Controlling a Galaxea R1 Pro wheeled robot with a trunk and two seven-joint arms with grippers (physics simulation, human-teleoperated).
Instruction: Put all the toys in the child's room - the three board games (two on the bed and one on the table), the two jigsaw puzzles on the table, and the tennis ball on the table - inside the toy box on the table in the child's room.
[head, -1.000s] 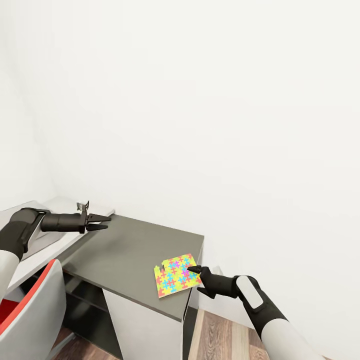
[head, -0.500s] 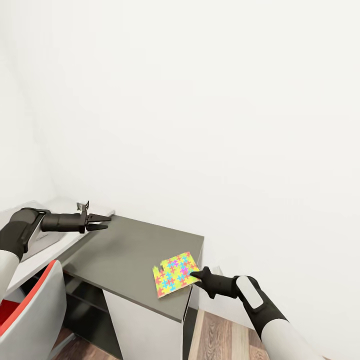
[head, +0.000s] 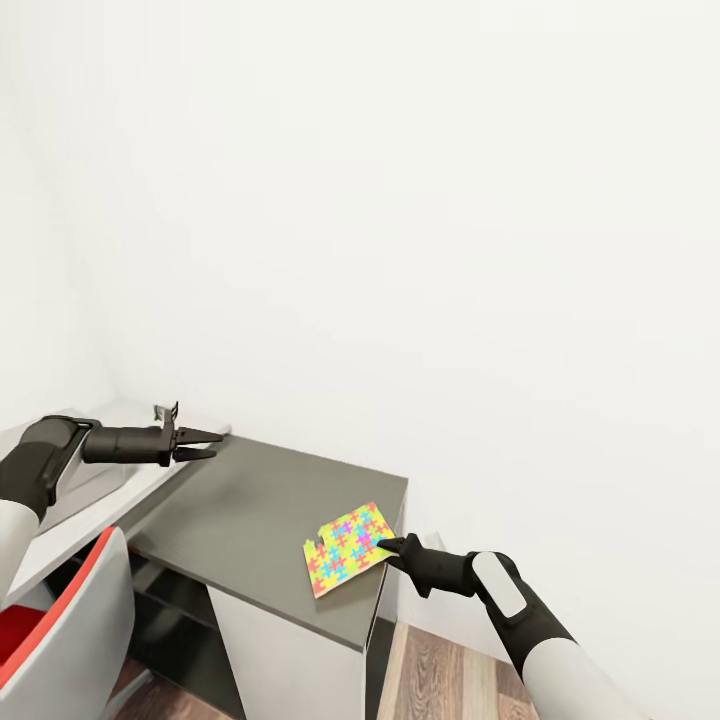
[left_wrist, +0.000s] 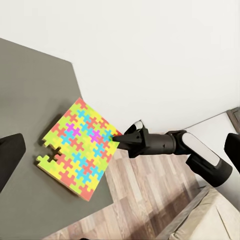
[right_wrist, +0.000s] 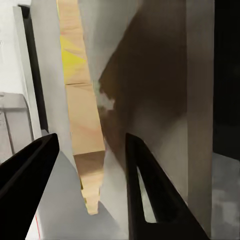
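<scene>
at the lower middle of the head view i see one jigsaw puzzle (head: 345, 548) held just above the dark-grey corner section of the table (head: 250, 500), its near right corner overhanging the table's edge. one piece is missing from its side, a notch that reads clearly in the left wrist view (left_wrist: 80, 148). it is a thin flat square of interlocking yellow, red, blue, pink and green pieces. the right gripper (head: 392, 546) holds the puzzle by its right edge. my right wrist view is hard to read: two dark fingers (right_wrist: 150, 195) stand apart, with blurred grey and tan surfaces between them. the left gripper (head: 205, 445) hovers at the left of the frame over the seam between white top and grey section, jaws parted and holding nothing, well apart from the puzzle. a red-and-white chair (head: 60, 640) is cut off at the lower left corner.
</scene>
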